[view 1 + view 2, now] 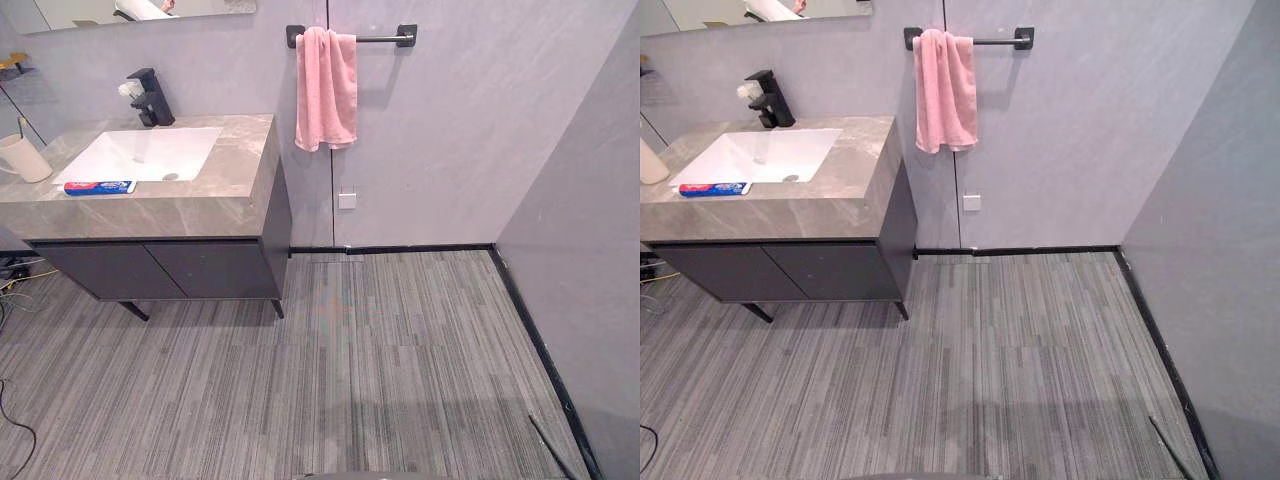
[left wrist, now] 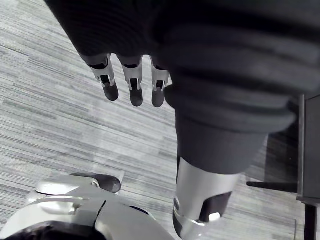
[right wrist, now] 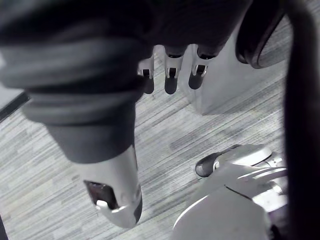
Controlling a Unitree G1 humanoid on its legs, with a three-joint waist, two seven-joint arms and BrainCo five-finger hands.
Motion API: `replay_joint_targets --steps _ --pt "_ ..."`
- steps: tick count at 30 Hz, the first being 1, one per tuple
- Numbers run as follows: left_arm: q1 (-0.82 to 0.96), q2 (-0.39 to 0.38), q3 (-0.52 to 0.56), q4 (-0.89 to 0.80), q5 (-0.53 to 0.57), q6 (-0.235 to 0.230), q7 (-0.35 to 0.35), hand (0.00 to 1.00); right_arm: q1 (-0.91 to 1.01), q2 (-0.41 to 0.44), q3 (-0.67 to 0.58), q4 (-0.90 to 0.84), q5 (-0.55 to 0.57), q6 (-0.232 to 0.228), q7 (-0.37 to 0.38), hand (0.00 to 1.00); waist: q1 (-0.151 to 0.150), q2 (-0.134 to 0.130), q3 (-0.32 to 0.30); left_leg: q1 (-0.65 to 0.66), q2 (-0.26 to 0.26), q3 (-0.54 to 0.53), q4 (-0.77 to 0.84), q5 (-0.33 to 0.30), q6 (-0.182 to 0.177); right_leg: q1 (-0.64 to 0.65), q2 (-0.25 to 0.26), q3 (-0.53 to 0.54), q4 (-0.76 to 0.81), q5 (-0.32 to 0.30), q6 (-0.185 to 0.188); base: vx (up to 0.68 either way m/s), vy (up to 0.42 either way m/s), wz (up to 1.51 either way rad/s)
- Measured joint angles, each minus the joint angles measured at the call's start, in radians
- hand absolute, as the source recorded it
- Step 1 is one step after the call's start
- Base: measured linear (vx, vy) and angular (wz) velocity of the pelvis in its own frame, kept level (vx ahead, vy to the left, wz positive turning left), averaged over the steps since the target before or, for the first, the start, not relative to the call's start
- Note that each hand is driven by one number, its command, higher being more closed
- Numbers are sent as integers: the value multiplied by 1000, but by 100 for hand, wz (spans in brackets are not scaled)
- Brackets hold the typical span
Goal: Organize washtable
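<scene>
A grey marble washtable [image 1: 215,195] with a white sink [image 1: 140,153] and a black tap [image 1: 150,98] stands at the far left. A toothpaste tube [image 1: 99,187] lies on its front edge beside the sink, and a white cup [image 1: 24,158] stands at its left end. A pink towel [image 1: 326,88] hangs on a black wall bar [image 1: 380,39]. My left hand [image 2: 131,82] hangs over the floor with relaxed fingers, holding nothing. My right hand [image 3: 170,75] likewise hangs open and empty above the floor.
Dark cabinet doors [image 1: 160,270] sit under the counter. A mirror [image 1: 120,12] is on the wall above the tap. Grey striped floor [image 1: 380,360] stretches ahead, bounded by a grey wall [image 1: 590,250] on the right with a black skirting strip.
</scene>
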Motion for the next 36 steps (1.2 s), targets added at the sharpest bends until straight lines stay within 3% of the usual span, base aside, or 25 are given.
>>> replay_joint_targets --steps 6,24,29,31,32,34,36 --pt "-18 9 -6 9 21 -5 -20 0 -24 -2 0 11 -48 1 0 0 -1 -6 31 28 -1 1 -12 0 -1 33 0 -2 -24 4 8 13 -3 0" --pt "-21 18 -22 10 30 -9 -30 0 -46 2 3 9 -48 2 4 0 1 -12 49 28 1 29 -20 -1 0 34 5 22 -55 22 2 -23 -19 -4" --pt "-26 18 -25 10 29 -8 -30 0 -54 0 1 5 -36 2 4 0 3 -12 59 10 10 67 3 -29 7 4 11 58 -41 13 10 0 -20 -24" --pt "-37 20 -30 10 28 -9 -30 0 -63 1 -5 -10 -26 2 5 0 0 -3 65 -15 10 85 42 -57 15 -51 6 62 53 -43 15 37 -2 -18" --pt "-44 25 -42 10 28 -8 -30 0 -62 2 -16 -10 -26 2 5 0 0 -11 74 -19 8 86 59 -72 18 -70 2 62 101 -69 24 60 6 -6" --pt "-56 33 -59 11 28 -8 -30 0 -62 12 -33 -10 -26 2 5 0 1 -13 82 -18 2 87 88 -96 25 -102 -12 53 201 -117 73 72 6 -5" --pt "-67 37 -73 17 28 -8 -30 0 -69 12 -36 -22 -25 2 5 0 3 -14 103 5 1 107 105 -120 34 -210 -43 -16 486 -136 103 67 26 -21"
